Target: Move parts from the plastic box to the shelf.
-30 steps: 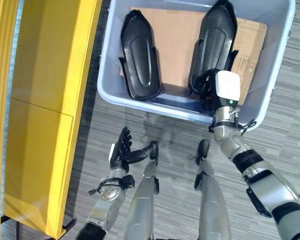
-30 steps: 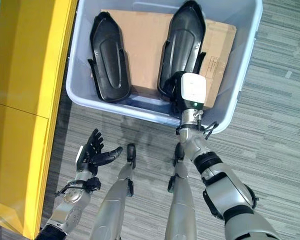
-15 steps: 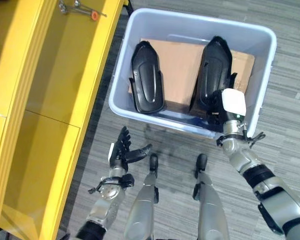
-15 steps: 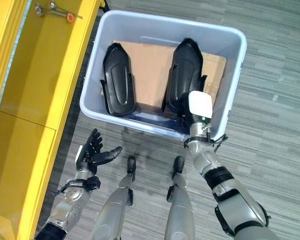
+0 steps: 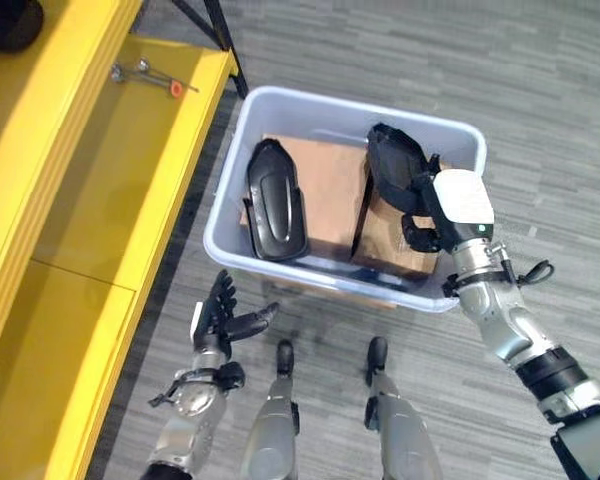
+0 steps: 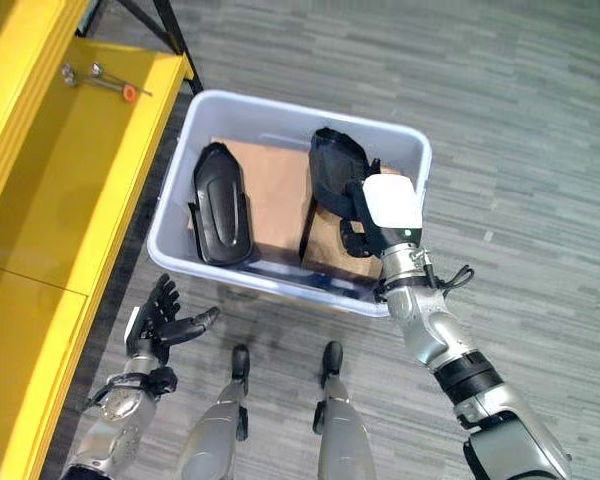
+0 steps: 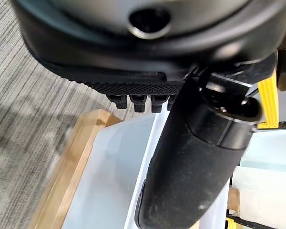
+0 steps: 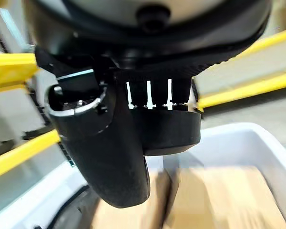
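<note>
A pale blue plastic box [image 5: 340, 98] stands on a brown support beside the yellow shelf [image 5: 80, 200]. One black moulded part [image 5: 275, 202] lies flat on the cardboard sheet [image 5: 330, 190] in the box's left half. My right hand [image 5: 450, 205] is shut on the second black part [image 5: 392, 162], which is tilted with its far end raised above the box's right half. In the right wrist view the fingers [image 8: 148, 93] curl over that part [image 8: 174, 133]. My left hand [image 5: 218, 320] hovers open over the carpet in front of the box, holding nothing.
A wrench and a small orange-tipped tool [image 5: 145, 73] lie on the shelf's far end. A dark object [image 5: 5, 20] sits on the upper shelf level. Black stand legs [image 5: 220, 40] rise behind the box. Grey carpet [image 5: 540, 120] stretches to the right.
The camera has pulled back, so the whole scene looks smaller. My right hand has lifted the right-hand black part off the cardboard and tilted it. The left hand stays open.
</note>
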`<state>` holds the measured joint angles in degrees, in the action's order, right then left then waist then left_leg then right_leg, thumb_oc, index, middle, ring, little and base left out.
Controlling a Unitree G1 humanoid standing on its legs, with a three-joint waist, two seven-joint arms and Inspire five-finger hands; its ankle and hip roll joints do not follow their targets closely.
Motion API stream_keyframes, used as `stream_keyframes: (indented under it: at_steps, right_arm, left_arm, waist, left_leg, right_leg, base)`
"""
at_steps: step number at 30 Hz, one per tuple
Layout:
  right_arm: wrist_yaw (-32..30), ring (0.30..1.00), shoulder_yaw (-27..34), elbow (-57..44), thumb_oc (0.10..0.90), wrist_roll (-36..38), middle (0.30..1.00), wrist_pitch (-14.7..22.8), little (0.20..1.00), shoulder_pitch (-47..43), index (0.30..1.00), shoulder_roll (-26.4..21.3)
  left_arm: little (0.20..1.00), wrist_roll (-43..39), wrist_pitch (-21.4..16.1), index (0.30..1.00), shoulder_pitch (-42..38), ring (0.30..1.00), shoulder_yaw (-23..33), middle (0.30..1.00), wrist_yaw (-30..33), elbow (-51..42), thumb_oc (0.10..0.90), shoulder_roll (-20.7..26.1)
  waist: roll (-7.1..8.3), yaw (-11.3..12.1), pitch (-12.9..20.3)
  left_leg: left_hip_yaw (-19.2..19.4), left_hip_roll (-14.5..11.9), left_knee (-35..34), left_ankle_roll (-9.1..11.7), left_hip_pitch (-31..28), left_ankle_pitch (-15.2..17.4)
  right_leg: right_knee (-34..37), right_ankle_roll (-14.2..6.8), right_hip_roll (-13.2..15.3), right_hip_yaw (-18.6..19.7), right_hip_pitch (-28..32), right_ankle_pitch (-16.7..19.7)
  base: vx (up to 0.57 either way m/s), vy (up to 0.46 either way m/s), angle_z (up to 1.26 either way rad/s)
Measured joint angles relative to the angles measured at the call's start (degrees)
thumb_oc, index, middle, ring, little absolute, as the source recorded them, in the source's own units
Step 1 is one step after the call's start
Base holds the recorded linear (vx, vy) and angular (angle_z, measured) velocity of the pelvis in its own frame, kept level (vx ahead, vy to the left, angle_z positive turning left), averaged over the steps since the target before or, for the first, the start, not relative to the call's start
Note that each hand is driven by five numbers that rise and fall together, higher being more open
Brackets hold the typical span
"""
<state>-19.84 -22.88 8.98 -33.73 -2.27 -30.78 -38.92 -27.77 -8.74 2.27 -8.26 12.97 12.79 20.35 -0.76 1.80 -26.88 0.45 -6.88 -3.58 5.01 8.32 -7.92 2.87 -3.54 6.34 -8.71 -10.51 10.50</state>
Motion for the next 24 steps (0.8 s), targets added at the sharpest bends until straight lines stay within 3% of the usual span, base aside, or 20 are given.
stream_keyframes:
  at_steps: [6, 12, 17, 24]
  right_arm:
    - [2.5, 0.300, 1.8, -5.0, 0.400, 0.0, 0.300, 2.2, 0.300, 1.1, 0.300, -1.2]
    - [3.4, 0.300, 3.7, -9.3, 0.400, 0.0, 0.300, 5.1, 0.300, 3.8, 0.300, -1.3]
    - [5.4, 0.300, 3.7, -9.5, 0.400, 0.0, 0.300, 5.9, 0.300, 4.1, 0.300, -1.3]
    - [5.7, 0.300, 3.6, -13.9, 0.400, 0.0, 0.300, 7.4, 0.300, 4.3, 0.300, -1.4]
  left_arm:
    - [1.000, 1.6, 0.8, 1.000, 2.2, 1.000, 1.4, 1.000, -1.5, 0.0, 0.900, 0.5]
    - [1.000, 1.7, 1.4, 1.000, 4.4, 1.000, 4.5, 1.000, -2.3, -0.3, 0.900, 0.4]
    - [1.000, 1.9, 1.4, 1.000, 7.6, 1.000, 5.0, 1.000, -2.4, -0.3, 0.900, -1.6]
    - [1.000, 2.2, 2.4, 1.000, 10.6, 1.000, 6.3, 1.000, -2.3, -0.3, 0.900, -3.5]
  waist:
    - [0.94, 0.0, 1.8]
    - [3.14, -0.2, 6.2]
    - [3.12, -0.1, 10.7]
    - [2.24, 0.5, 13.5]
  left_leg:
    - [0.7, -0.4, -0.9, 0.4, -3.4, 0.7]
    - [1.0, -1.1, -0.9, 0.4, -5.3, 1.9]
    - [1.1, -1.6, -0.9, 0.7, -7.2, 2.7]
    - [0.5, -3.0, -0.9, 1.0, -7.8, 2.5]
  right_leg:
    - [2.0, 0.1, -0.5, 0.0, 3.7, 0.2]
    - [2.0, 0.0, -1.2, 0.4, 5.3, -0.6]
    - [2.0, 0.1, -1.6, 0.4, 7.1, -1.4]
    - [2.0, 0.5, -3.0, 0.0, 8.2, -1.9]
  base:
    - [0.07, -0.024, -0.04]
    - [0.06, -0.031, -0.04]
    - [0.02, -0.063, -0.02]
    - [-0.02, -0.086, 0.04]
